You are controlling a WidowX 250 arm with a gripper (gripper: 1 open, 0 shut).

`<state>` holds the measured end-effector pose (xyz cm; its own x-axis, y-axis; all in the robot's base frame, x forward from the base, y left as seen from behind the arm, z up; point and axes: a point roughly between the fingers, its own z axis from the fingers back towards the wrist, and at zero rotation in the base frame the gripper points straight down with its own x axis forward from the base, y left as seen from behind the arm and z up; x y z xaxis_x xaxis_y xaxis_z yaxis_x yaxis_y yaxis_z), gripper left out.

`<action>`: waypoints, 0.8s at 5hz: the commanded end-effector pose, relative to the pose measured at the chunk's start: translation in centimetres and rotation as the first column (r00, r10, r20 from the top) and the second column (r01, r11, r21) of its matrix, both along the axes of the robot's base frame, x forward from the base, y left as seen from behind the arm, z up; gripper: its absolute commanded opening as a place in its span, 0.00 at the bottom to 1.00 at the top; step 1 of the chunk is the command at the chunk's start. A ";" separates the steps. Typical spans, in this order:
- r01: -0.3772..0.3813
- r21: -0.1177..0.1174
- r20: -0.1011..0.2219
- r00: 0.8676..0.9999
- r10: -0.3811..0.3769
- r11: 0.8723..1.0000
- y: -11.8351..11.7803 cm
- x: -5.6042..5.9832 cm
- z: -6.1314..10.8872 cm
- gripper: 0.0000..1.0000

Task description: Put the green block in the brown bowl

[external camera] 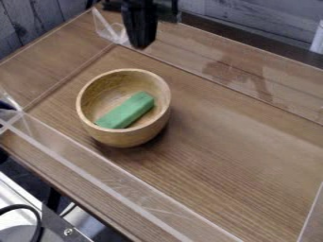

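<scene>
**One block already in the bowl, gripper clenched and empty above**

One view only was given, the camera looking down on the wooden table (240,142) from the front.

In this view the green block (127,110) lay inside the brown bowl (124,135), at the left centre of the frame. It rested on the bowl's floor, slanted, with one end toward the upper right wall. No part of it passed over the rim.

The gripper (143,40) hung at the top centre of the frame, above and behind the bowl, well apart from it. Its dark fingers were pressed together into one narrow tip and held nothing.

By my judgement the step in hand was the approach to the block in the bowl. To do it well, the arm should come down clear of the bowl's rim, because a touch could push the bowl or tip it. It should also keep clear of the transparent walls (120,28) near the upper left corner. Reaching down was still needed, in my opinion.
</scene>
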<state>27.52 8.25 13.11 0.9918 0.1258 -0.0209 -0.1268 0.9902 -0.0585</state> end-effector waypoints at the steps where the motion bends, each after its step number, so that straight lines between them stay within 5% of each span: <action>1: -0.016 0.017 0.026 1.000 0.015 1.000 1.3 0.1 0.0 0.00; 2: -0.026 0.014 0.024 0.999 0.025 1.000 2.5 -0.5 -0.9 0.00; 4: -0.108 0.019 0.066 0.992 0.107 0.994 6.1 -3.7 -3.9 0.00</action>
